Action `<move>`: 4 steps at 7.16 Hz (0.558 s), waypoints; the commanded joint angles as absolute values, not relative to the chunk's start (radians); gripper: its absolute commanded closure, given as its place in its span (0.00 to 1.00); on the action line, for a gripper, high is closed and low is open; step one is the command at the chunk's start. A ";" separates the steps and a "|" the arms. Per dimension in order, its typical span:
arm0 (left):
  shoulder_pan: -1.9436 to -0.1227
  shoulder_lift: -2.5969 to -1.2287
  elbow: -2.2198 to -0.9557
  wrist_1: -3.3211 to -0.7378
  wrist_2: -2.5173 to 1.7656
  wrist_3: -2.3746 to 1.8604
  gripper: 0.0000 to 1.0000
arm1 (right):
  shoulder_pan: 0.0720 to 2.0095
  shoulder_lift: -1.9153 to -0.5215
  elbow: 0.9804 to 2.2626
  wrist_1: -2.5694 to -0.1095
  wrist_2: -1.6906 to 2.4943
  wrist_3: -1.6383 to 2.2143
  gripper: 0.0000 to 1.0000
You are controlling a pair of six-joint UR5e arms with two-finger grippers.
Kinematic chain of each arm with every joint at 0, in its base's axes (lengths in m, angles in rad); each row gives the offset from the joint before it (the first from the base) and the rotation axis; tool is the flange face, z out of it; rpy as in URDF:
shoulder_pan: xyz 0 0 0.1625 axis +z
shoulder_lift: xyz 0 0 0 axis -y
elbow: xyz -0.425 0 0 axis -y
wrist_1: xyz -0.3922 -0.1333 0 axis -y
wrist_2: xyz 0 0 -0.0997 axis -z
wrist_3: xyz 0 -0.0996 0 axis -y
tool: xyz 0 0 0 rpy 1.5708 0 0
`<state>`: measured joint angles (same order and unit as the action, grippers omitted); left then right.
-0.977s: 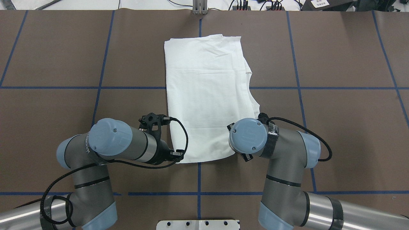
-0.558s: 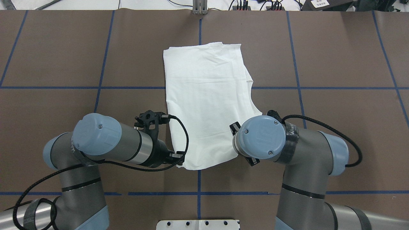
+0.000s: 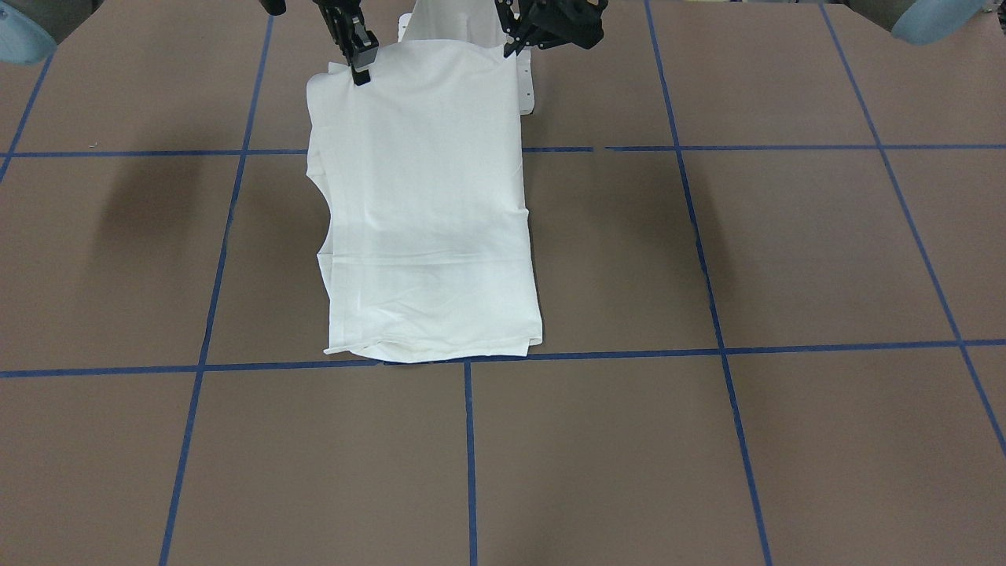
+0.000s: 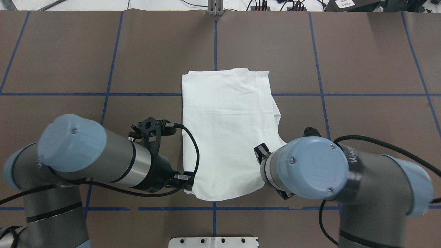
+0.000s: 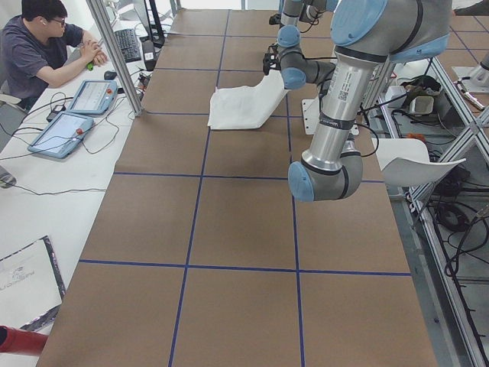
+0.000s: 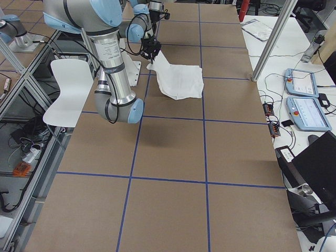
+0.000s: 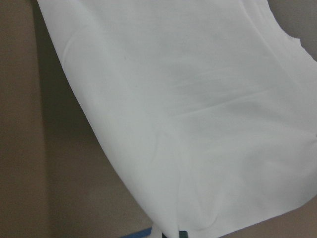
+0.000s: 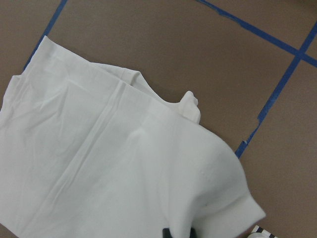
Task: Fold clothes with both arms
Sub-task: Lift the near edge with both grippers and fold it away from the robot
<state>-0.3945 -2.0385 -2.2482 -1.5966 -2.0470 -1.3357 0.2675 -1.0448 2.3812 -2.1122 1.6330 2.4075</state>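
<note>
Left gripper (image 3: pixel 509 45) and right gripper (image 3: pixel 360 69) each clamped a near T-shirt (image 4: pixel 227 131) corner; garment had slid robotward, likely staged for folding over

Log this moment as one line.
left end effector: shut on shirt | right end effector: shut on shirt | shirt: near edge raised, far edge on table

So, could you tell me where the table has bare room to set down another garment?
The table is bare in the far squares either side of the T-shirt, past the blue tape lines, and beyond its far edge. The robot's side is crowded: the left claw and right claw hold the shirt's corners raised, and the left arm and right arm overhang.
</note>
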 commanded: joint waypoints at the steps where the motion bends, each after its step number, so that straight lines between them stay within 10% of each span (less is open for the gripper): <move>1: -0.454 -2.112 -2.103 -1.587 -2.001 -1.322 1.00 | 0.278 -1.029 2.262 -2.050 1.555 2.274 1.00; 4: -0.618 -2.244 -1.835 -1.618 -1.953 -1.159 1.00 | 0.429 -1.028 2.039 -1.817 1.545 2.142 1.00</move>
<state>-0.5475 -2.1909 -1.9377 -1.6082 -1.9611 -1.2271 0.3697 -1.0297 2.1148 -1.8935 1.5485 2.2079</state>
